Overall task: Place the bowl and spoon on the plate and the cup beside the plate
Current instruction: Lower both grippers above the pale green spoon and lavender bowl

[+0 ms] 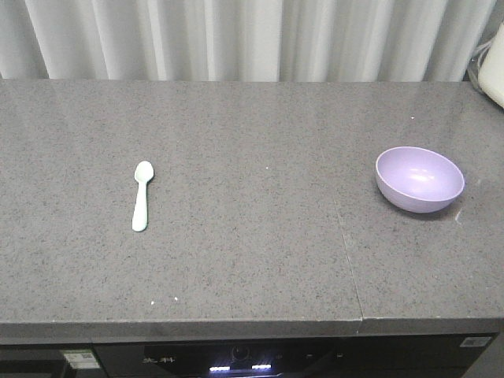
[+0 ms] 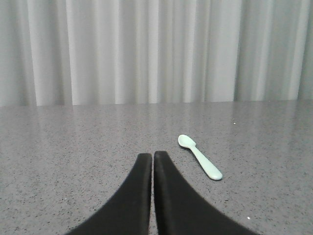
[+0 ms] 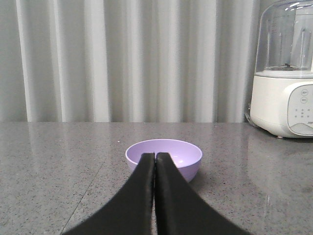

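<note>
The left gripper has its two black fingers pressed together with nothing between them, well above the grey counter. The right gripper is likewise pinched together and empty. It points straight at the bowl, and its tips hide part of the near wall; whether they touch it is hard to say. The spoon lies flat, well apart to the left of the bowl, head towards the curtain. A white appliance stands behind the bowl to its right.
</note>
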Controlling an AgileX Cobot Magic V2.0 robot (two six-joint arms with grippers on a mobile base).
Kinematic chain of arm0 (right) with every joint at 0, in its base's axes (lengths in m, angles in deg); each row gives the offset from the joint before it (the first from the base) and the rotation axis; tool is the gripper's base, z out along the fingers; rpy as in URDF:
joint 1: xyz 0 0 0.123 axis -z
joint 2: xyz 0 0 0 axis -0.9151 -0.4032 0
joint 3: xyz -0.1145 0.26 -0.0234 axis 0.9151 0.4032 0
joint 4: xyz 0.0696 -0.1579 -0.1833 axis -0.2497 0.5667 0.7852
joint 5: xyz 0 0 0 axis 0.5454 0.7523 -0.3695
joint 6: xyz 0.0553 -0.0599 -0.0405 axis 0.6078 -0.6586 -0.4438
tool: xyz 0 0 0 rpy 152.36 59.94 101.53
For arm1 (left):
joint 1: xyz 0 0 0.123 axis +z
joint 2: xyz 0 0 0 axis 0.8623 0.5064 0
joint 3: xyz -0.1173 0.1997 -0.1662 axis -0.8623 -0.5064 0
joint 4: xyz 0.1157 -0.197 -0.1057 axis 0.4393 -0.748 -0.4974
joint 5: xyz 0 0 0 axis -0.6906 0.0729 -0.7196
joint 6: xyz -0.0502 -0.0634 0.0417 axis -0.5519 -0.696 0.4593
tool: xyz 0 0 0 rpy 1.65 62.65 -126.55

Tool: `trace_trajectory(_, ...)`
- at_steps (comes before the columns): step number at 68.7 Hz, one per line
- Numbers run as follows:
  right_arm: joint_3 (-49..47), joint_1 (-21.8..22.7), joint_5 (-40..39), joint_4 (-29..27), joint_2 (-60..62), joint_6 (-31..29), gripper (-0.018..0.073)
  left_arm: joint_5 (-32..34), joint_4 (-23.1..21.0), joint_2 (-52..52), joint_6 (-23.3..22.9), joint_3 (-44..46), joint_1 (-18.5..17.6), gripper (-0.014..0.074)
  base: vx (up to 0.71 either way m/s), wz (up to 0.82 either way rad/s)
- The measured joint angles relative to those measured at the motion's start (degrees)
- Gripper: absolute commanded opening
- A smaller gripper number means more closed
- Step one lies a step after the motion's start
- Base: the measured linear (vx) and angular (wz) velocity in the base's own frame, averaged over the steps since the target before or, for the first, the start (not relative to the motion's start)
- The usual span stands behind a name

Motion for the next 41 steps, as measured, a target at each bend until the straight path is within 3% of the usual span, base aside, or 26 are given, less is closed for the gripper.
trace_trajectory(41, 0.0, 0.0, 0.0, 0.0, 0.0, 0.0, -0.0011, 0.0, 0.0, 0.0, 0.0, 0.0, 0.0, -0.0006, 0.04, 0.0)
